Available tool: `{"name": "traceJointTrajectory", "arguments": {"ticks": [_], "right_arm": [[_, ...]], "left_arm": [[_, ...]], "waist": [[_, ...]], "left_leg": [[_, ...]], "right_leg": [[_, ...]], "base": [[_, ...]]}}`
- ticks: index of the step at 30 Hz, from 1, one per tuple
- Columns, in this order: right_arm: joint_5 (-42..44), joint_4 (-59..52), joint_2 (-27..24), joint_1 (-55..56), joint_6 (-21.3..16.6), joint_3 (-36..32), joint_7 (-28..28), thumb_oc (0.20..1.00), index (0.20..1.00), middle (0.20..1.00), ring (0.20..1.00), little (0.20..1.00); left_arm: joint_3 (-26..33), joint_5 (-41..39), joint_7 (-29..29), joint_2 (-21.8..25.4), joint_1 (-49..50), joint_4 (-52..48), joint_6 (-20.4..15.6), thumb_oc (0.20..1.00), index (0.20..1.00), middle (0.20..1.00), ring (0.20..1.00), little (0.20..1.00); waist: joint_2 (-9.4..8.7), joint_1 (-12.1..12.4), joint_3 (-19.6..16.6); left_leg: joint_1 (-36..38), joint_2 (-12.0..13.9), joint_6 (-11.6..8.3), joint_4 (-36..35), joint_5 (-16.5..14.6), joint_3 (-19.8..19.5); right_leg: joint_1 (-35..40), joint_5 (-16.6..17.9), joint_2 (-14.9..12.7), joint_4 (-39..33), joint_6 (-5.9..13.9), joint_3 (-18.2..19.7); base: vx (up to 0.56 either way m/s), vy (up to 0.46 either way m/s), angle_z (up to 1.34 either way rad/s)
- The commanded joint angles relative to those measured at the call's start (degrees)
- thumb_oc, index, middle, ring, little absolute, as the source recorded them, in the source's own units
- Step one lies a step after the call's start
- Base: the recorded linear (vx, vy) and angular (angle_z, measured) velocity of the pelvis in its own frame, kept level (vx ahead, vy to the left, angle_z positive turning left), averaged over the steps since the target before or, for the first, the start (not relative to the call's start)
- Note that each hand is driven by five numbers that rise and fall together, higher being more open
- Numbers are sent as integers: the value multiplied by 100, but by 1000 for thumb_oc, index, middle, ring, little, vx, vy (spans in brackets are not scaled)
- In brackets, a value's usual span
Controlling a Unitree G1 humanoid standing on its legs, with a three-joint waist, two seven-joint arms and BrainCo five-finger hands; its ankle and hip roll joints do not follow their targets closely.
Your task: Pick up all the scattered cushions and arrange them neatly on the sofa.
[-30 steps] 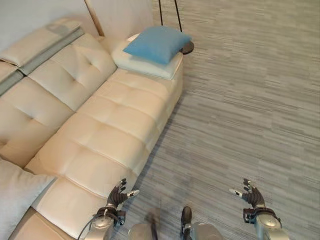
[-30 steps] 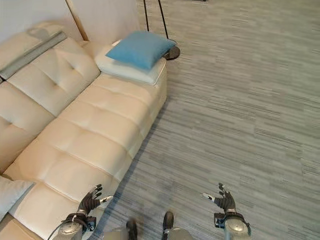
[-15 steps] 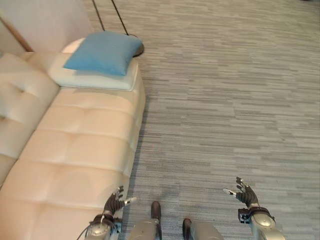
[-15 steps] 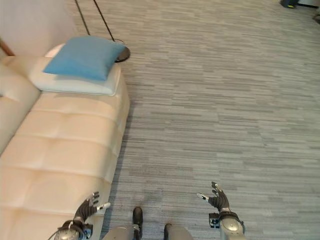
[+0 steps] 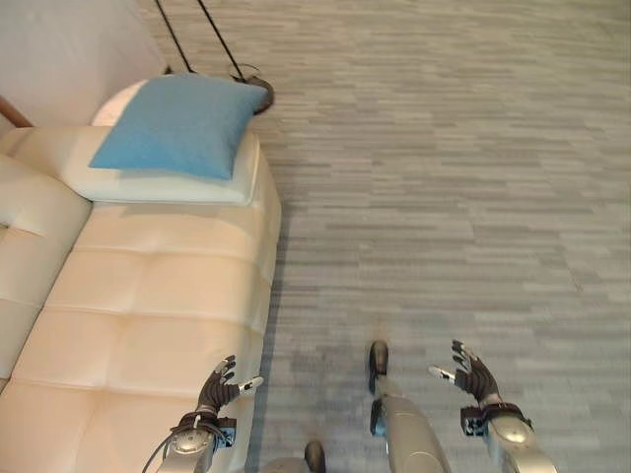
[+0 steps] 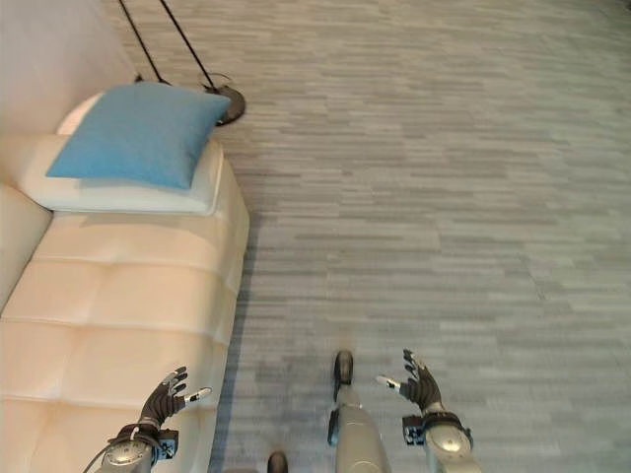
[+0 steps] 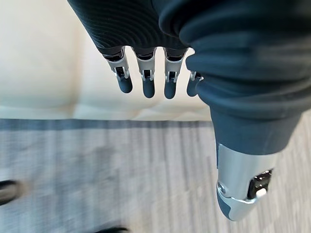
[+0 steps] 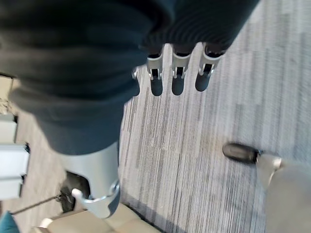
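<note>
A blue cushion point(image 5: 179, 123) lies on top of a white cushion point(image 5: 158, 182) at the far end of the cream sofa point(image 5: 148, 305). My left hand point(image 5: 219, 386) hovers open over the sofa's near front corner, holding nothing. My right hand point(image 5: 471, 374) is open above the grey floor, well to the right of the sofa. In the left wrist view the fingers point(image 7: 146, 77) are straight over the sofa's edge. In the right wrist view the fingers point(image 8: 177, 73) are straight over the carpet.
A floor lamp's round dark base point(image 5: 258, 91) and thin black poles point(image 5: 207, 20) stand just behind the sofa's far end. Striped grey carpet point(image 5: 454, 197) spreads wide to the right of the sofa.
The camera has swung to the right, so the sofa has slid leftward and its backrest has mostly left the view. Both hands stay open and empty.
</note>
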Motion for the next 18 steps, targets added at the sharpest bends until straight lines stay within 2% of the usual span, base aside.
{"name": "traceJointTrajectory", "arguments": {"ticks": [1,3,6,7,9,11,12,14,16,17,18], "right_arm": [[116,-258,-360,-433,-279,-16,-135,1000,1000,1000,1000,1000],[128,-252,-391,-475,-266,-18,-135,1000,1000,1000,1000,1000],[115,-288,-450,-454,-284,-41,-189,1000,1000,1000,1000,1000],[67,-266,-471,-444,-267,2,-185,1000,1000,1000,1000,1000],[2,-218,-446,-422,-237,29,-209,1000,1000,1000,1000,1000],[-15,-225,-433,-404,-231,30,-200,1000,1000,1000,1000,1000],[-87,-245,-401,-374,-210,43,-174,1000,1000,1000,1000,1000],[-172,-281,-399,-313,-200,41,-153,1000,1000,1000,1000,1000],[-217,-336,-389,-259,-187,11,-151,1000,1000,1000,1000,1000],[-238,-367,-359,-255,-190,39,-104,1000,1000,1000,1000,1000],[-268,-383,-318,-230,-173,52,-65,1000,1000,1000,1000,1000]], "left_arm": [[1,-59,-22,136,108,-379,-177,1000,1000,1000,1000,1000],[-25,-73,-29,113,85,-334,-175,1000,1000,1000,1000,1000],[-87,-11,-36,83,68,-355,-183,1000,1000,1000,1000,1000],[-57,-17,-19,67,120,-431,-196,1000,1000,1000,1000,1000],[-36,-3,2,29,161,-465,-190,1000,1000,1000,1000,1000],[-20,2,7,22,185,-479,-178,1000,1000,1000,1000,1000],[46,9,5,6,240,-465,-140,1000,1000,1000,1000,1000],[110,37,9,14,273,-444,-113,1000,1000,1000,1000,1000],[138,84,11,19,281,-421,-100,1000,1000,1000,1000,1000],[190,96,14,29,316,-404,-97,1000,1000,1000,1000,1000],[220,123,25,77,346,-403,-88,1000,1000,1000,1000,1000]], "waist": [[30,227,53],[24,296,60],[-26,458,47],[29,591,30],[101,730,11],[126,788,-14],[162,911,-119],[134,966,-166],[117,1011,-270],[78,1063,-345],[17,1111,-402]], "left_leg": [[-641,558,52,938,1020,303],[-803,526,96,782,889,389],[-1342,366,184,-206,782,601],[-1558,281,104,-865,1098,508],[-1768,242,-8,-1468,1600,469],[-1810,256,-37,-1733,1700,490],[-1903,305,-36,-2214,1883,544],[-1872,320,-10,-2580,1968,876],[-1944,312,28,-2571,1966,1156],[-1898,308,93,-2477,1963,1177],[-1944,294,195,-2224,2127,1125]], "right_leg": [[883,-770,268,-256,221,-35],[1065,-823,268,-322,250,-29],[1505,-1051,256,-483,319,-77],[1764,-1197,371,-529,328,-13],[2073,-1378,526,-554,300,51],[2216,-1477,566,-549,295,101],[2493,-1720,661,-479,287,210],[2762,-1981,679,-331,289,263],[3060,-2192,694,-164,300,312],[3179,-2316,681,-56,329,346],[3202,-2160,655,169,377,356]], "base": [[284,-133,-18],[353,-104,-40],[485,-44,1],[590,-5,6],[449,14,-16],[446,60,-34],[751,118,-45],[682,128,-41],[644,141,-22],[678,137,-11],[662,154,-5]]}}
